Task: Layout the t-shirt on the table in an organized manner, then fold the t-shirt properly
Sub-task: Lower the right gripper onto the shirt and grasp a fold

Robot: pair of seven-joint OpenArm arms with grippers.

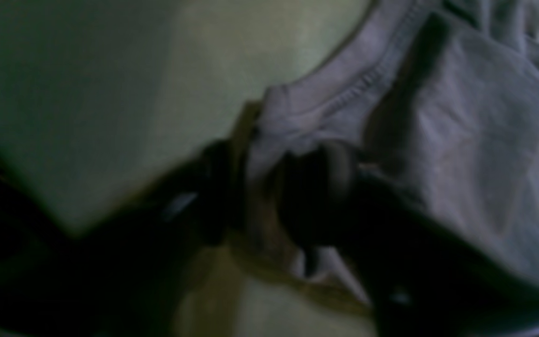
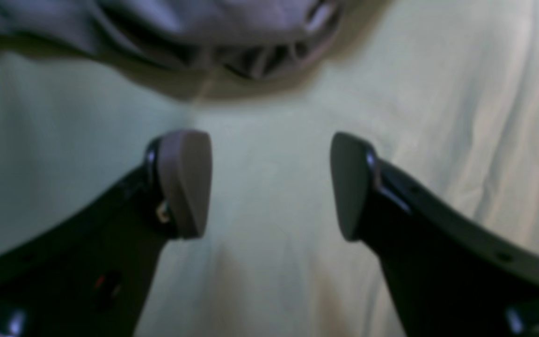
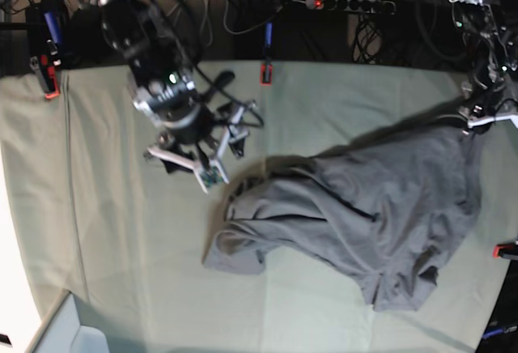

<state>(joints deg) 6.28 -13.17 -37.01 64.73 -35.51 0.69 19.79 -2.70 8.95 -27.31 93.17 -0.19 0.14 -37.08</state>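
The grey t-shirt (image 3: 372, 215) lies crumpled on the right half of the pale green table (image 3: 121, 231). Its far right edge is pulled up towards my left gripper (image 3: 483, 118). In the left wrist view the left gripper (image 1: 269, 187) is closing on a stitched hem of the t-shirt (image 1: 475, 140), low over the table (image 1: 110, 93). My right gripper (image 3: 217, 160) is open and empty, just left of the shirt's bunched near end. In the right wrist view its pads (image 2: 185, 182) stand wide apart over bare cloth (image 2: 269, 281), with the gripper (image 2: 269, 185) a little short of the t-shirt (image 2: 204, 28).
Red-black clamps (image 3: 265, 72) (image 3: 50, 86) (image 3: 506, 249) grip the table cloth at the back and right edges. Cables and a power strip (image 3: 348, 2) lie behind the table. A pale surface (image 3: 16, 272) borders the left edge.
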